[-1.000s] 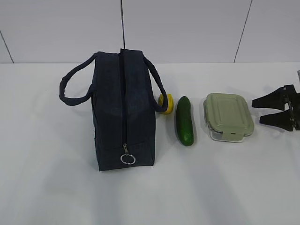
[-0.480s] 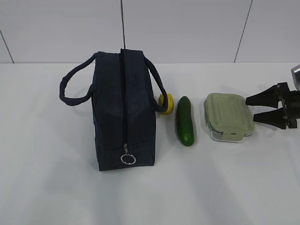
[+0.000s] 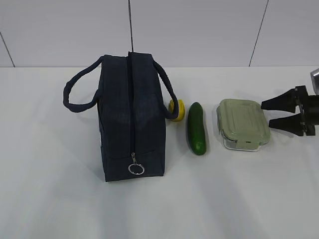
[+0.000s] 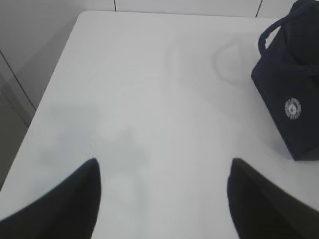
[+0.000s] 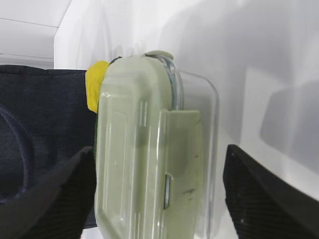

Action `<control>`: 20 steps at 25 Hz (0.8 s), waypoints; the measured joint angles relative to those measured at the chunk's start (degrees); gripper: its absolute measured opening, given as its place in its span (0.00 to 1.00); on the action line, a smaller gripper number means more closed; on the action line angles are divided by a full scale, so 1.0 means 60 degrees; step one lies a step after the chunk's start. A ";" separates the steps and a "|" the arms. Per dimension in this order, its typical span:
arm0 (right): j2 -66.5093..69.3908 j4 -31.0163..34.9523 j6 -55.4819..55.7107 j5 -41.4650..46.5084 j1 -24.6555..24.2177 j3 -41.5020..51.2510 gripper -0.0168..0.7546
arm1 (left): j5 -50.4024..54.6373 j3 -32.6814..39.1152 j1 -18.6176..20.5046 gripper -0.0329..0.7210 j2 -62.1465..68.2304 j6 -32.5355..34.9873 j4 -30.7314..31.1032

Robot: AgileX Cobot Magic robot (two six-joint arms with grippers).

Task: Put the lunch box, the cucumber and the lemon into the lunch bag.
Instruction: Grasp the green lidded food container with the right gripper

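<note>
Two spread fingers of the right gripper (image 3: pixel 267 113) point at the lunch box (image 3: pixel 242 124), right of centre. Cucumber (image 3: pixel 196 128) and lemon (image 3: pixel 176 109) mid-frame; zipped lunch bag (image 3: pixel 130 118) left of centre. Left gripper (image 4: pixel 163 186) open over bare table (image 4: pixel 149 99).

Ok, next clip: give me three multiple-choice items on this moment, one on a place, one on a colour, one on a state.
1. What lies between the lemon and the box?
A. the bag
B. the cucumber
C. nothing

2. What colour is the box lid?
A. pale green
B. red
C. navy

3. How is the bag's zipper?
A. fully open
B. half open
C. closed

Answers:
1 B: in the exterior view the cucumber lies right of the lemon and left of the box.
2 A: the lid is pale sage green in the exterior and right wrist views.
3 C: the bag has its zipper line shut along the top, ring pull at the near end.
</note>
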 joint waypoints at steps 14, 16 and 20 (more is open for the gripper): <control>0.0184 -0.0059 0.0131 0.0000 0.0344 0.0000 0.79 | -0.0082 0.0000 0.0000 0.77 0.0000 0.0017 0.0000; 0.0184 -0.0036 0.0131 0.0000 0.0422 0.0000 0.79 | -0.0161 0.0000 0.0000 0.77 0.0000 0.0017 0.0000; 0.0184 -0.0036 0.0131 0.0000 0.0460 0.0000 0.78 | -0.0259 0.0000 0.0000 0.77 0.0000 0.0017 0.0000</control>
